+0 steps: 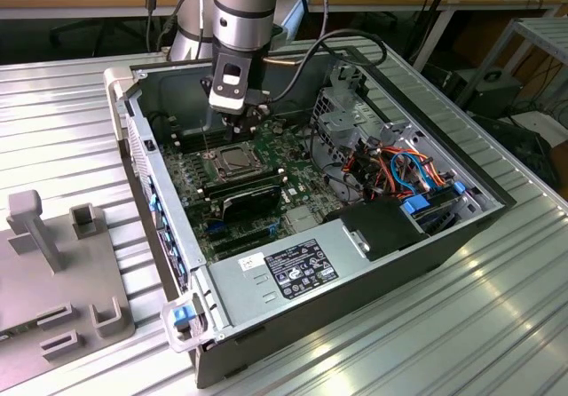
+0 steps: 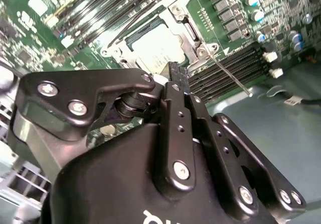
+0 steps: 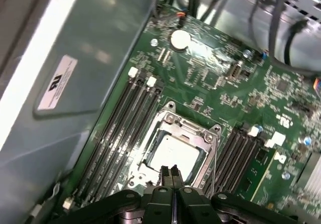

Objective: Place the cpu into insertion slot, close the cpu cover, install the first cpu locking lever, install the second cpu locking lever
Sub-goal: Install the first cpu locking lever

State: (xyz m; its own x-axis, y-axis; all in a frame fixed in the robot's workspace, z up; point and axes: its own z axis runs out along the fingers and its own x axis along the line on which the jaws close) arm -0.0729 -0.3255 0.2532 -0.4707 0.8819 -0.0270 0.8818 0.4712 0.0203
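Note:
The cpu (image 3: 173,156) lies in the insertion slot (image 1: 232,160) on the green board, its dull silver top (image 2: 154,47) showing through the cut-out. The silver cpu cover (image 3: 186,127) is folded down flat around it, seen too in the second wrist view (image 2: 186,27). One thin locking lever (image 2: 231,75) sticks up free from a corner of the socket and appears as an upright wire (image 1: 206,142) in the exterior view. My gripper (image 3: 173,174) is shut with nothing between its fingers, its tip (image 2: 176,72) just over the cover's edge. Whether it touches the cover is unclear.
Long black memory slots (image 3: 120,128) flank the socket on both sides. The open computer case (image 1: 444,236) walls in the board, with a power supply (image 1: 293,267), a drive cage and coloured cables (image 1: 404,170) on the exterior view's right. A grey fixture (image 1: 53,263) stands outside on the left.

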